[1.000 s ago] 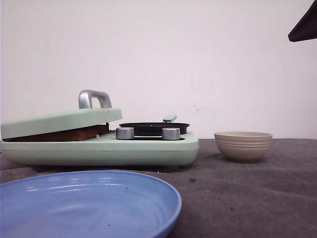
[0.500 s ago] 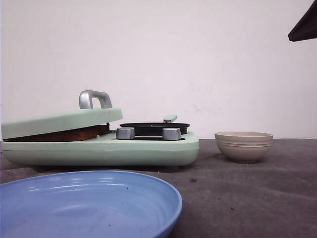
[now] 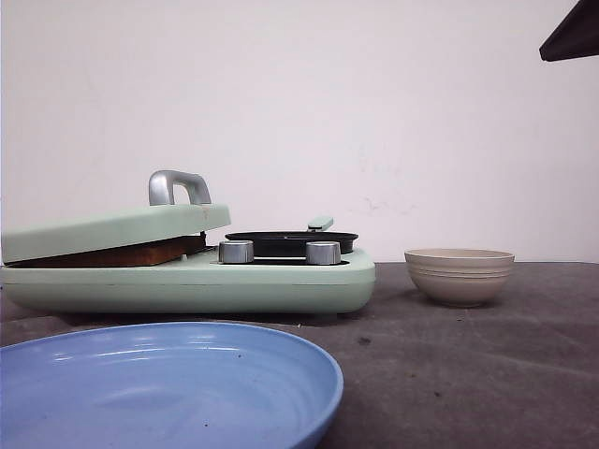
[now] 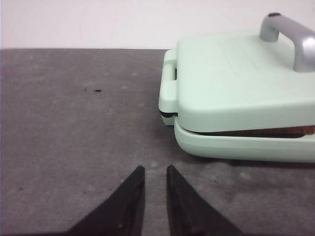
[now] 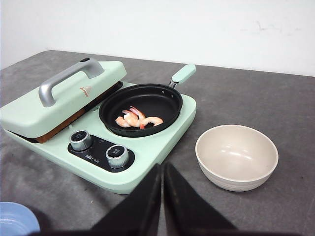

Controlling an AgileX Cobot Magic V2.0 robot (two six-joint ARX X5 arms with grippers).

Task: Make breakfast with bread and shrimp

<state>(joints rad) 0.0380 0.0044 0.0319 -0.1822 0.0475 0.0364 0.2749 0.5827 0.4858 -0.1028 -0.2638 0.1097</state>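
The bread shows only as a brown crust edge [image 3: 122,254] pinched under the nearly closed mint lid [image 3: 112,229] of the breakfast maker; the same crust edge [image 4: 261,132] appears in the left wrist view. Pink shrimp [image 5: 135,119] lie in the black pan [image 5: 157,101] on the maker's right half. My left gripper [image 4: 155,169] hovers over bare table beside the lid's hinge end, open by a narrow gap and holding nothing. My right gripper [image 5: 161,166] is shut and empty, in front of the maker's two knobs, between them and the bowl.
An empty beige bowl [image 5: 236,156] stands right of the maker. A blue plate [image 3: 168,383] sits at the table's near left. A silver handle [image 3: 178,185] tops the lid. A dark arm part [image 3: 573,37] fills the front view's top right corner.
The dark shape in the front view's top right corner has risen slightly. Maker, bowl and plate have not moved.
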